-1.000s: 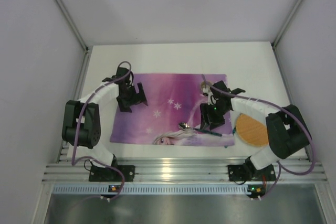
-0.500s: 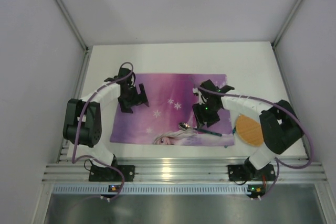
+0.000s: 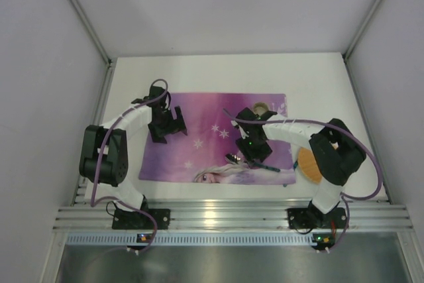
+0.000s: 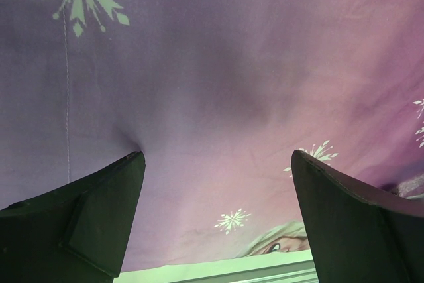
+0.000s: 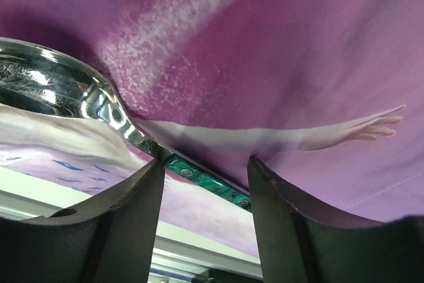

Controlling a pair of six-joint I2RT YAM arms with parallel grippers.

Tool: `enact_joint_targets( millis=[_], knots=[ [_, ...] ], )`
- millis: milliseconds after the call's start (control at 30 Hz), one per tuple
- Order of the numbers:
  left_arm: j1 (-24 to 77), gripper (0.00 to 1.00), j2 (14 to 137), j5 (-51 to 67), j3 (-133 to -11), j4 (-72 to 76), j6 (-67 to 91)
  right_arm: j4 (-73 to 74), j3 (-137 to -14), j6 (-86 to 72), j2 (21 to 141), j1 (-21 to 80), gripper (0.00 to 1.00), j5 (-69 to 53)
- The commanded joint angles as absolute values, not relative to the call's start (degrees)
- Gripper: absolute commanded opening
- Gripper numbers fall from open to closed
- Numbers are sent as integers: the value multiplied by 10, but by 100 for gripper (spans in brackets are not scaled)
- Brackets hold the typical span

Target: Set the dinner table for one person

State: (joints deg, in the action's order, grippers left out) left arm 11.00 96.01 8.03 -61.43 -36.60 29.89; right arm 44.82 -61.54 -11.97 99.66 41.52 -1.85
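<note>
White dinner table (image 3: pixel 318 74) carries a purple placemat (image 3: pixel 212 107). Spoon (image 5: pixel 53 87) lies on the placemat's near right part. Likely light and stiff, with a slick steel bowl. My right pincer (image 5: pixel 205 164) is spread astride its green handle, the best hold. Left pincer (image 4: pixel 217 157) is spread over the placemat's left part, empty.

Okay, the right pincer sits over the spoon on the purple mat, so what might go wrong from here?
1. The right pincer straddles the spoon at its green handle just past the neck, flat on the placemat; closing may pinch cloth too, or the handle may slip out.
2. Held that close to the bowl, the spoon could swing or tip when lifted.
</note>
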Motion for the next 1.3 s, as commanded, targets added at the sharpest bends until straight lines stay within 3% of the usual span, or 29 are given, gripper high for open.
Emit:
enact_joint_targets(
  millis=[0, 67, 433, 633, 800, 1267],
  knots=[
    [113, 97, 933, 75, -610, -360, 300, 452, -635, -107, 1006, 424, 52, 15],
    [113, 97, 933, 75, -608, -359, 301, 451, -639, -108, 1009, 424, 51, 18],
    [113, 97, 939, 80, -613, -358, 301, 468, -655, -111, 986, 424, 18, 34],
    [113, 97, 941, 83, -612, -355, 301, 481, -659, -111, 966, 424, 6, 43],
    [113, 97, 943, 83, -611, -353, 300, 494, -678, -131, 962, 423, 0, 48],
    [113, 97, 946, 91, -612, -345, 294, 507, -781, -362, 1058, 389, 0, -60]
  ],
)
